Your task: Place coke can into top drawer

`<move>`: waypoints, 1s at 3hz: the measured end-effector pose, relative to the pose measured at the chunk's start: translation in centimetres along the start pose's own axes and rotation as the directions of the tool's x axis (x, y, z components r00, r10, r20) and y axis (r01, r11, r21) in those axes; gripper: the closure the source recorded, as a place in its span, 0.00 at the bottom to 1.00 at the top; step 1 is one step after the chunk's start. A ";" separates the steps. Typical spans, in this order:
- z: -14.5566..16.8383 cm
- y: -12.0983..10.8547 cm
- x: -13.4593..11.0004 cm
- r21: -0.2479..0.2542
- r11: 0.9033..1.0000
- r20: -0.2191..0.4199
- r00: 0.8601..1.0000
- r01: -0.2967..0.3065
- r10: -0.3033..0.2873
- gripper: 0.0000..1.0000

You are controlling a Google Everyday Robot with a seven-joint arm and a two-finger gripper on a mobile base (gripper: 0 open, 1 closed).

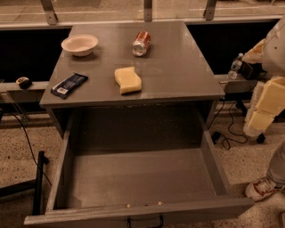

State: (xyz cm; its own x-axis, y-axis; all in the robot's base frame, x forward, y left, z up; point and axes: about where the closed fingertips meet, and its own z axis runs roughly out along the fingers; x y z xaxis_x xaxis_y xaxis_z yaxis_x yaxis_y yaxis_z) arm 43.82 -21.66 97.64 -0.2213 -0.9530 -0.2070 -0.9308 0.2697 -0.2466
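Coke can point(141, 43), cylindrical, lies sideways on smooth cabinet point(178, 67); boxy top drawer point(142, 178) open; gripper point(266, 109) (state unclear) far right.

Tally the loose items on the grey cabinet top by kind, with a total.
Red aluminium coke can: 1
White round bowl: 1
Yellow rectangular sponge: 1
Dark blue snack bar wrapper: 1
Total: 4
The gripper is in view.

Grey cabinet point(178, 67) on speckled floor point(18, 142), black cables point(229, 131), metal railing posts point(49, 11) behind, dim warm light
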 end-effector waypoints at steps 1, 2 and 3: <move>0.0 0.0 0.0 0.000 1.000 0.000 1.000 0.000 0.000 0.00; -2.1 1.0 0.8 0.090 0.978 -0.148 0.974 0.186 -0.171 0.00; -2.1 2.2 -1.7 0.133 0.876 -0.344 0.850 0.464 -0.398 0.00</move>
State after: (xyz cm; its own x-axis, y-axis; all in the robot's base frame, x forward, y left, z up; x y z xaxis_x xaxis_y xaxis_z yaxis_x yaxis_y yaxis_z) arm 41.50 -19.77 99.41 0.0820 -0.9652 0.2481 -0.8791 -0.1874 -0.4383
